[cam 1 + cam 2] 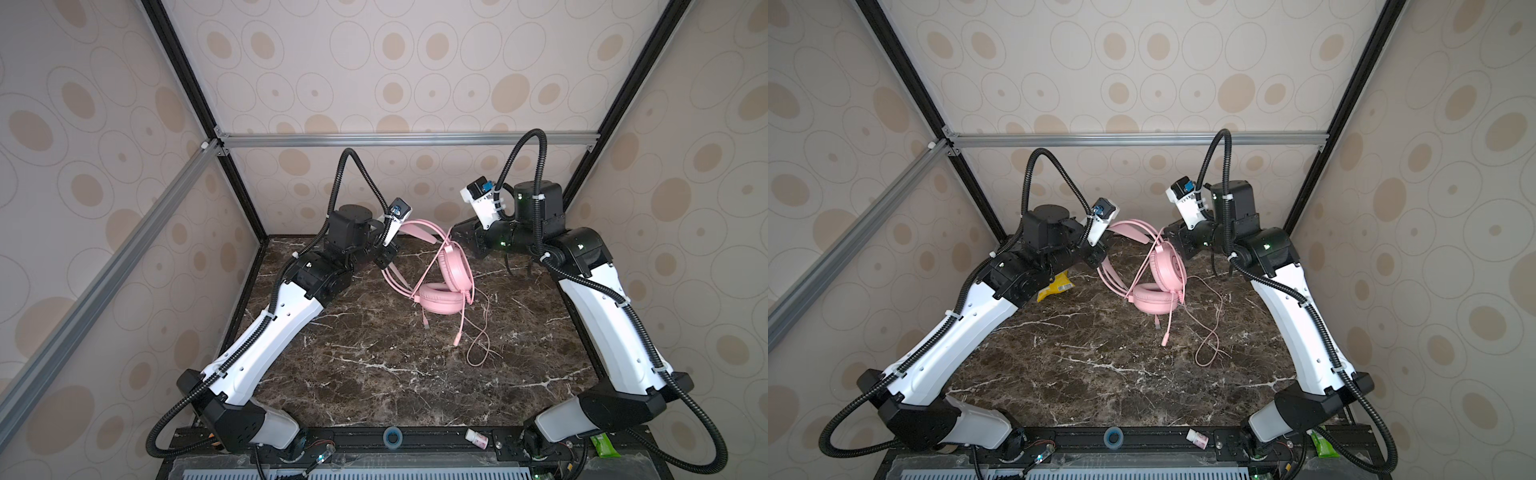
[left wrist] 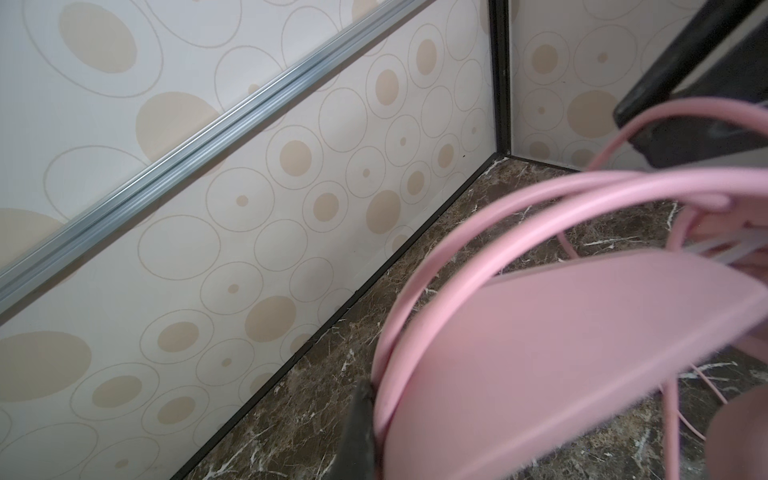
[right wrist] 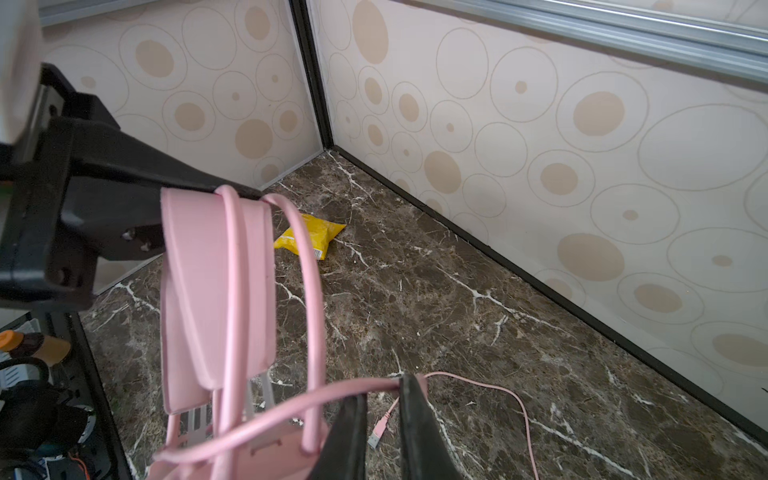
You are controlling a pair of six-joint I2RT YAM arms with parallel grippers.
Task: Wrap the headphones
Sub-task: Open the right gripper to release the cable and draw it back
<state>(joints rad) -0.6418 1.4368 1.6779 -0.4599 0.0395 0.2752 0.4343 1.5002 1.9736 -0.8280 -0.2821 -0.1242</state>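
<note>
Right wrist view has the right hand (image 3: pixel 384 395) narrowly parted just beside the headband (image 3: pixel 216 270), the cable (image 3: pixel 498 390) lying across its tips rather than pinched. The left hand (image 1: pixel 385 262) is clamped on that headband, holding the headphones (image 1: pixel 446 282) tilted with both earcups hanging above the table (image 1: pixel 374 374). Most cable lies slack beyond the headband; I'd pinch it close in, then carry it round under light tension, the headband held steady.
</note>
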